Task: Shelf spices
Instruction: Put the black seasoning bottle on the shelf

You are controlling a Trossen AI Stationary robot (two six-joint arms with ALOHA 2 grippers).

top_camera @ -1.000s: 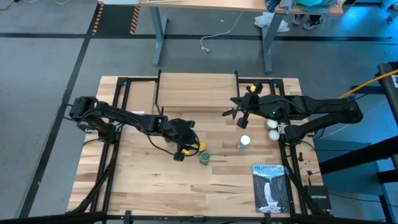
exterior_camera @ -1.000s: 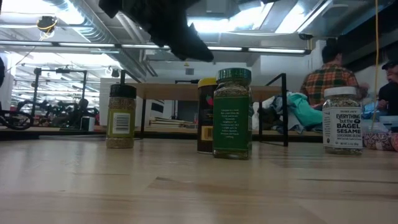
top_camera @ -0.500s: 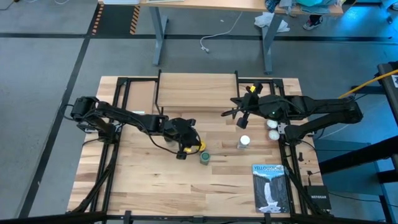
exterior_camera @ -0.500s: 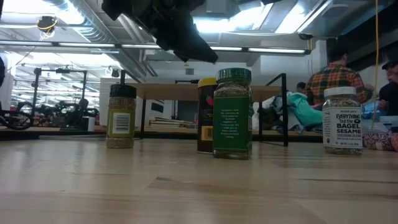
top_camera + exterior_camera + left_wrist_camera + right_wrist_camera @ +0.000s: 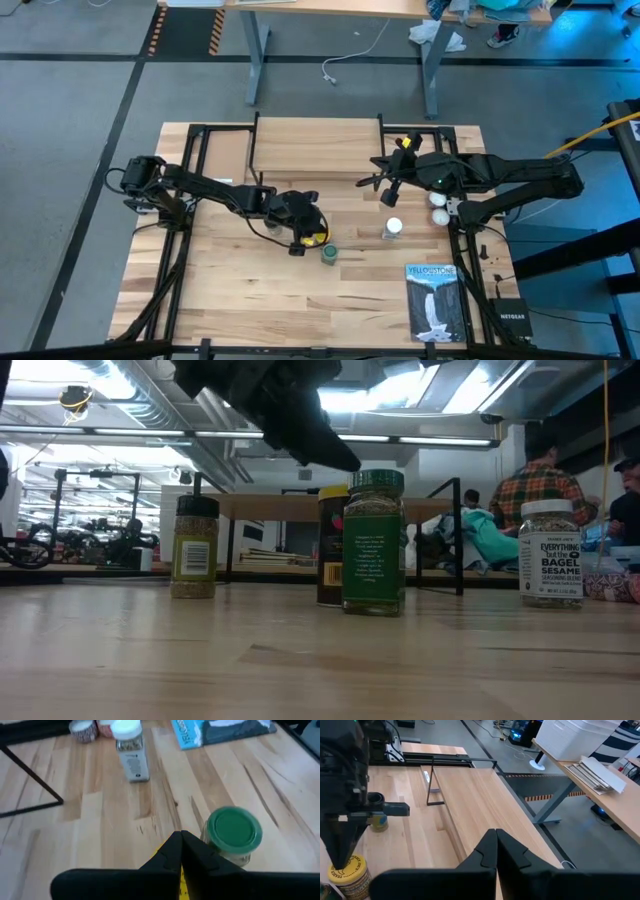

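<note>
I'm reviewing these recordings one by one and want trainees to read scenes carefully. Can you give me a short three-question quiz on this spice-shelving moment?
1. True or false: all four jars already stand on the shelf.
2. Which jar is closest to the left end effector? A) white-lidded B) yellow-lidded C) dark-lidded
3. Fill in: the left and the right end effector both have their fingers ___.

Key:
1. False. The jars stand on the table.
2. B. The yellow-lidded jar sits right under it.
3. Shut.
</note>
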